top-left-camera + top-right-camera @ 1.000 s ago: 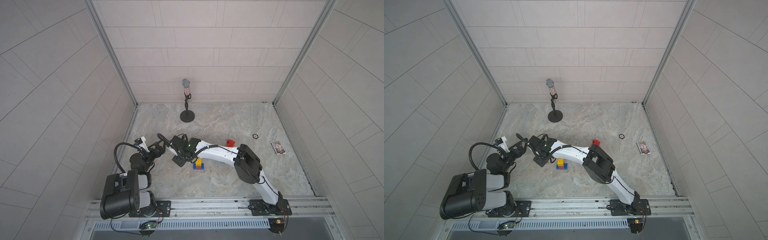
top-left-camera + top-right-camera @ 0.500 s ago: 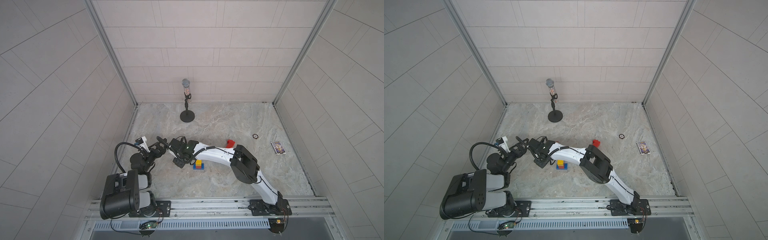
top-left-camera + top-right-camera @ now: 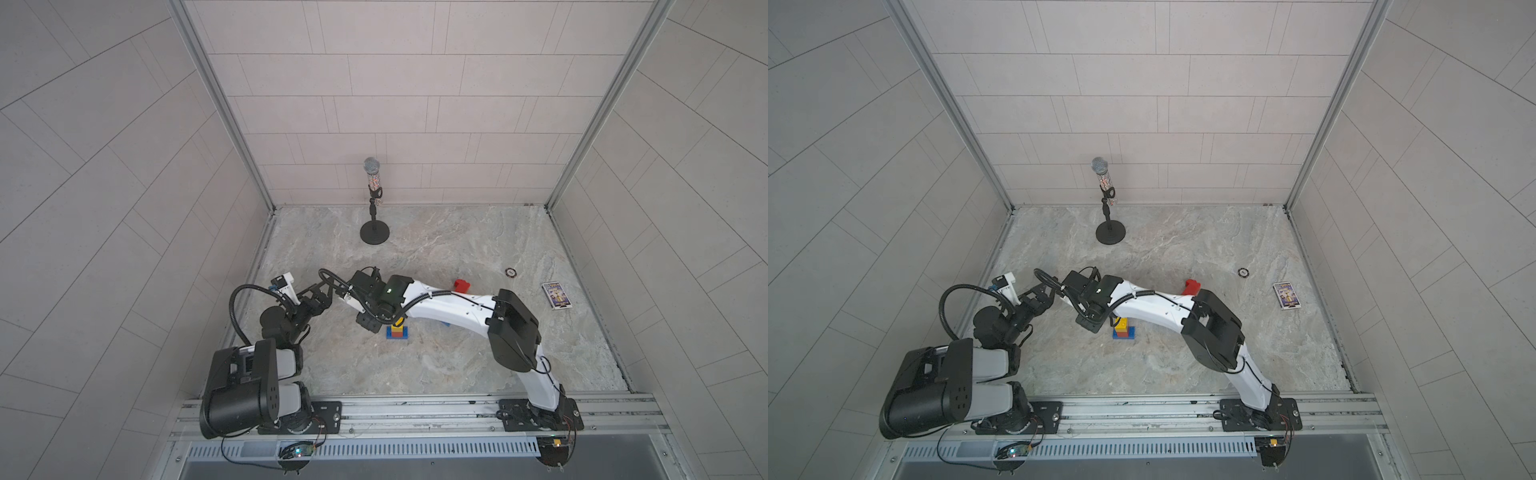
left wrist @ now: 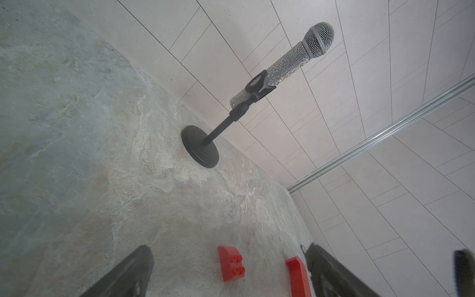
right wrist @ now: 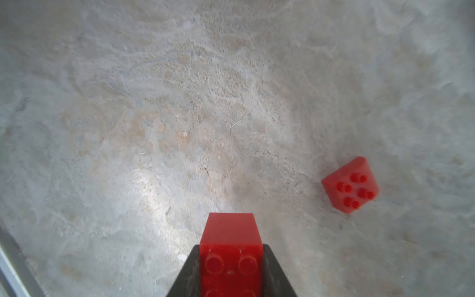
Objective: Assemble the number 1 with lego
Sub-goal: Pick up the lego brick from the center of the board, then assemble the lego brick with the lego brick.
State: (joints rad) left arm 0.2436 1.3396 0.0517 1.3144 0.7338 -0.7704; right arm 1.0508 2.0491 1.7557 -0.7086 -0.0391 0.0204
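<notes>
My right gripper (image 5: 231, 259) is shut on a red lego brick (image 5: 230, 231), studs facing the camera, held above the stone floor. A second red brick (image 5: 350, 185), sloped with four studs, lies loose on the floor beside it. In both top views a small stack (image 3: 397, 331) (image 3: 1123, 329) of blue base, red and yellow stands just under the right wrist (image 3: 386, 293). Another red brick (image 3: 461, 285) lies behind the right forearm. My left gripper (image 4: 228, 247) (image 3: 319, 298) is open and holds nothing; the sloped red brick (image 4: 230, 263) lies beyond its fingers.
A microphone on a round black stand (image 3: 375, 232) is at the back. A small printed card box (image 3: 557, 295) and a little ring (image 3: 509, 272) lie at the right. A sliver of light blue (image 3: 445, 323) shows under the right forearm. The left wall rail (image 3: 259, 266) runs well clear of both grippers.
The right jaws have closed on the red brick. The right arm reached a little to the left, then drew back to the right. The left arm has not moved.
</notes>
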